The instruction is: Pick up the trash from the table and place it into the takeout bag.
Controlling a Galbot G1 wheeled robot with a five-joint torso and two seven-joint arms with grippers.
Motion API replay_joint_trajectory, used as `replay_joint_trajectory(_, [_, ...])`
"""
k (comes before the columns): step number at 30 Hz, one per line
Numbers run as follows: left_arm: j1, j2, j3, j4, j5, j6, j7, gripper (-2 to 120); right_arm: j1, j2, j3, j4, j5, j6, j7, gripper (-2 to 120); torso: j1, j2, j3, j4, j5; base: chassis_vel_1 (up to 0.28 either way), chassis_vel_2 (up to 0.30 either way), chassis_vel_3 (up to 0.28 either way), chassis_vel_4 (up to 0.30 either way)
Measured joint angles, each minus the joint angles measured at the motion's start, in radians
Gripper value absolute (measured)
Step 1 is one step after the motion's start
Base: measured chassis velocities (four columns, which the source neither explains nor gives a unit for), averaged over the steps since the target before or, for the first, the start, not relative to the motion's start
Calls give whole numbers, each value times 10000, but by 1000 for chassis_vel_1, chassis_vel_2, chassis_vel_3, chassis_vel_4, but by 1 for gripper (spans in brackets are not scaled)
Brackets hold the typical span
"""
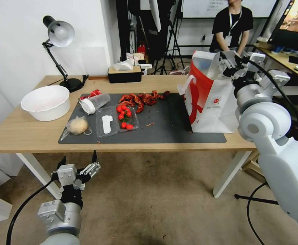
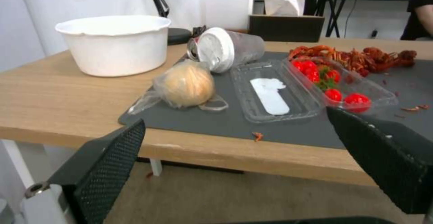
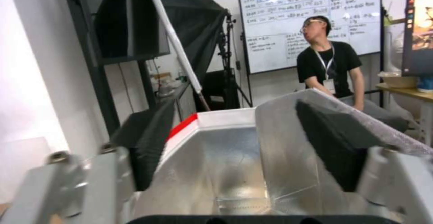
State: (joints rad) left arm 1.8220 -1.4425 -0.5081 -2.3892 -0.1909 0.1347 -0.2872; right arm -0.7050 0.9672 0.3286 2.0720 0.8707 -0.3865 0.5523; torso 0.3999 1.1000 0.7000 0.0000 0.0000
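trash on the mat (image 1: 189, 132): one clear lidded cup (image 1: 94, 103) on its side, one bagged beige lump (image 1: 77, 125). left gripper (image 1: 78, 161) hangs spread before the table (image 1: 19, 132); right gripper (image 1: 231, 60), fingers apart, sits at the bag (image 1: 212, 102) mouth.

Studio-like lab: whiteboard (image 3: 311, 24), tripods (image 1: 171, 44)
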Motion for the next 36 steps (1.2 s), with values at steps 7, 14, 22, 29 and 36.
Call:
replay_joint_trajectory(7, [-87,43,-86,-77,-130,154,19,100,-114,-126,1,195,-1,87,-182,97,1,0,0,0,0,0,0,0,0])
replay_joint_trajectory(14, [-75,29,-65,-82,-133,130,24,100,-579,-326,100,704,-164,395,-791,100,0,0,0,0,0,0,0,0,0])
replay_joint_trajectory(22, [-69,22,-48,-71,-199,0,66,100,-2868,-663,909,1883,-1660,1763,-3188,100,0,0,0,-3,2,0,0,0,0])
replay_joint_trajectory(29, [-153,42,-9,-30,-310,21,119,100,-5252,-241,1473,2912,-2640,2452,-3634,100,0,0,-2,-1,-1,0,0,0,0])
replay_joint_trajectory(36, [-225,71,63,41,-314,-1,159,100,-7563,706,1556,2644,-4224,4224,-4206,100,0,1,-1,-1,-1,0,0,0,0])
